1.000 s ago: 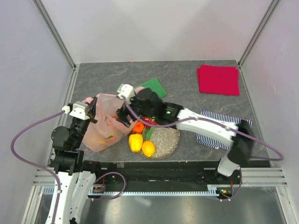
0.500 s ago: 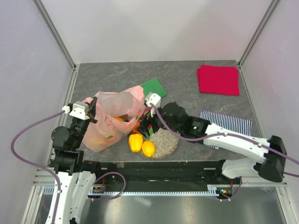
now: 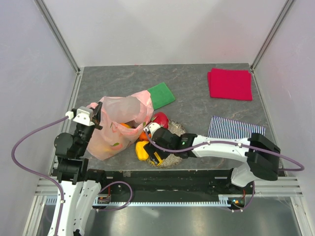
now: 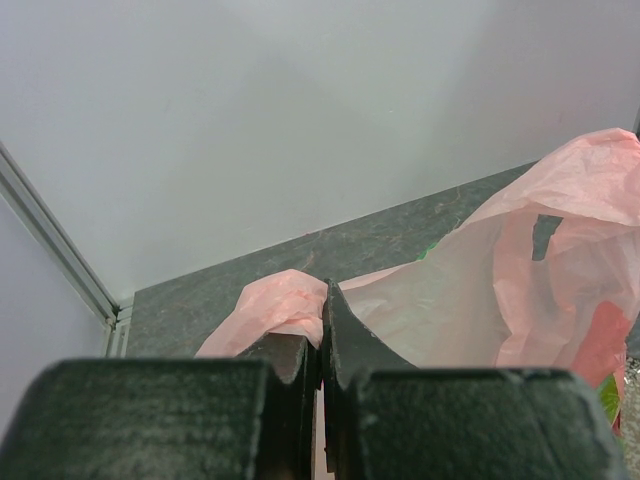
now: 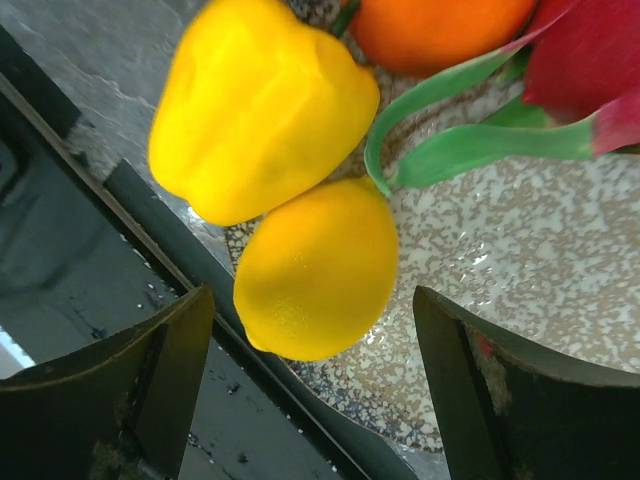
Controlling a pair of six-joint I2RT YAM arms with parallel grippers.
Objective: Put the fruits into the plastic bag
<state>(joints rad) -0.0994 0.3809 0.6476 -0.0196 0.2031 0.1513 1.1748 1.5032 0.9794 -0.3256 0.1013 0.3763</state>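
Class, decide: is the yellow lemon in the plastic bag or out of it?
Out: the lemon lies on the speckled plate, beside the yellow pepper.

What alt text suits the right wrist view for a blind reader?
A yellow lemon sits at a speckled plate's edge, inside the open right end effector. A yellow pepper, an orange and a red fruit lie beyond.

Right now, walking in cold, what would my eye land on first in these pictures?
Probably the crinkly pink plastic bag at the left of the table, one edge pinched in the left gripper. Next, the bright yellow lemon and yellow pepper by the near rim of the speckled plate, with the right gripper open right over the lemon. A red cloth glows at the far right.
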